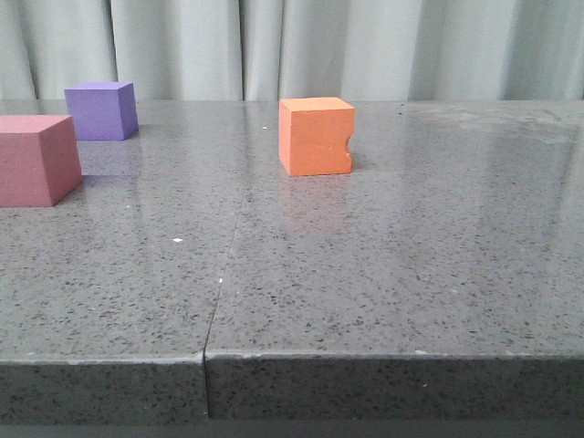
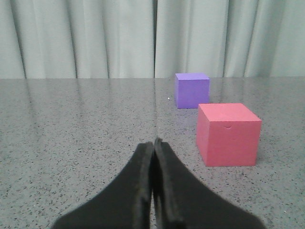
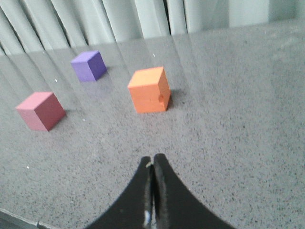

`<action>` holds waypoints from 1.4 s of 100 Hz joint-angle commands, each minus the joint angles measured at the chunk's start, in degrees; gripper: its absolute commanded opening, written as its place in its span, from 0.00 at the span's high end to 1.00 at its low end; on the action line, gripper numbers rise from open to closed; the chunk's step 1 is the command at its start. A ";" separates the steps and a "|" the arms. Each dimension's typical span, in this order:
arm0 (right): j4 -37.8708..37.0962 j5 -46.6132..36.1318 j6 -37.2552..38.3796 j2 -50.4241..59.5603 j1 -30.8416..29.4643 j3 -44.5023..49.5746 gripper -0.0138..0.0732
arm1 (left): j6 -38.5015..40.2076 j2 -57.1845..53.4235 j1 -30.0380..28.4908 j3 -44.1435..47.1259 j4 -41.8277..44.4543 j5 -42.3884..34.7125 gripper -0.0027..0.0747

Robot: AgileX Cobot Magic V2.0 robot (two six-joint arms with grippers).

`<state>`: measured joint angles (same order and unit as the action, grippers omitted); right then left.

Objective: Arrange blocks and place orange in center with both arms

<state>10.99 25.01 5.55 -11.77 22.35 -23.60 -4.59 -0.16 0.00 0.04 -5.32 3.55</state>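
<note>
While nothing is gripped yet, both claws sit clenched on air: the left gripper [image 2: 153, 143] has its fingers pressed together, pointing across the table [image 1: 383, 283] just to one side of the pink cube [image 2: 228, 134]; the right gripper [image 3: 153, 160] is likewise pinched tight, aimed roughly at the orange cube [image 3: 149, 89], well apart from it.

Layout, front view: orange cube [image 1: 316, 136] stands alone near mid-table, notch on its right-hand edge; pink cube [image 1: 35, 159] at the far left, partly cut off by the frame; purple cube [image 1: 101, 110] behind it, near but not touching. No cubes are in a row, so I judge the arranging not begun.

Risks, as I judge them: fingers must spread before any grasp, or a closed claw will simply shove a cube; foam is light and the stone top looks glossy, so a nudged cube could slide or turn; a finger landing on the notch may seat badly and tilt the orange cube; pink and purple sit close, so reaching for one could bump the other.

Containers: none visible; nothing to report inside any.
</note>
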 commanded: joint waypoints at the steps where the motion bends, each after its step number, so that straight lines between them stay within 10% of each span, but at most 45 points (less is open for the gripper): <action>1: 0.26 -4.05 -0.67 0.68 -0.12 -1.32 0.90 | 0.52 -1.84 0.00 -0.79 -0.45 -4.19 0.99; 65: 0.26 -3.93 -0.67 0.64 -0.12 -1.32 0.90 | 0.52 30.47 0.00 -36.87 -0.61 19.23 0.97; 99: 0.26 -3.92 -0.67 0.64 -0.17 -1.32 0.90 | 0.26 45.44 0.88 -48.72 -0.87 21.85 0.08; 140: 0.26 -3.92 -0.67 0.64 -0.17 -1.32 0.90 | -11.88 58.92 0.88 -58.90 -5.92 25.51 0.10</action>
<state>10.99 25.22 5.55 -10.53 22.35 -23.40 -12.18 57.05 0.45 -54.83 -8.09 32.18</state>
